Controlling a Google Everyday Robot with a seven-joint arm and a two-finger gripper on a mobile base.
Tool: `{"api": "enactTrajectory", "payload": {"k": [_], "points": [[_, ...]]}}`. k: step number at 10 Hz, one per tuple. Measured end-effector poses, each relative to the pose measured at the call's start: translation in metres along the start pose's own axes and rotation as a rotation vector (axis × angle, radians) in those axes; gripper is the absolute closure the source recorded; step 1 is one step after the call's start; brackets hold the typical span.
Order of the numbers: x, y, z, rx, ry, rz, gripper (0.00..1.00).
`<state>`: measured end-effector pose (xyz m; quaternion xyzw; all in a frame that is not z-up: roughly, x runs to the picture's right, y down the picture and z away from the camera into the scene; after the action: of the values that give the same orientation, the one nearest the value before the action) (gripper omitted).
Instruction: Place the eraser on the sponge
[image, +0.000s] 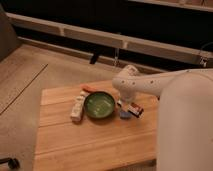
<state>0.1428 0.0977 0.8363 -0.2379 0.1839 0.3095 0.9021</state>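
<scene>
The eraser (134, 109), a small black block with red and white bands, sits tilted just right of the green bowl, its left end over or touching the sponge (125, 115). The sponge is a small light-blue pad, partly hidden under the eraser and the arm. My gripper (125, 104) hangs from the white arm's wrist (126, 84), right above the sponge and the eraser's left end. I cannot tell whether it holds the eraser.
A round green bowl (100, 105) stands mid-table on the wooden table (80, 142). A whitish bar-shaped box (77, 107) lies left of the bowl and a thin orange-red stick (89, 89) behind it. The white arm (185, 115) covers the table's right side.
</scene>
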Motion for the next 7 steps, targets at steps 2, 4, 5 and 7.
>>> {"api": "enactTrajectory", "payload": {"k": [2,4,5,7], "points": [[-0.003,-0.0068,-0.0061,0.021,-0.009,0.005,0.34],[-0.0063,-0.0061,-0.0071,0.023,-0.013,0.002,0.34],[-0.0063,-0.0061,-0.0072,0.023,-0.014,0.002,0.34],[-0.0064,-0.0061,-0.0071,0.023,-0.013,0.002,0.34]]}}
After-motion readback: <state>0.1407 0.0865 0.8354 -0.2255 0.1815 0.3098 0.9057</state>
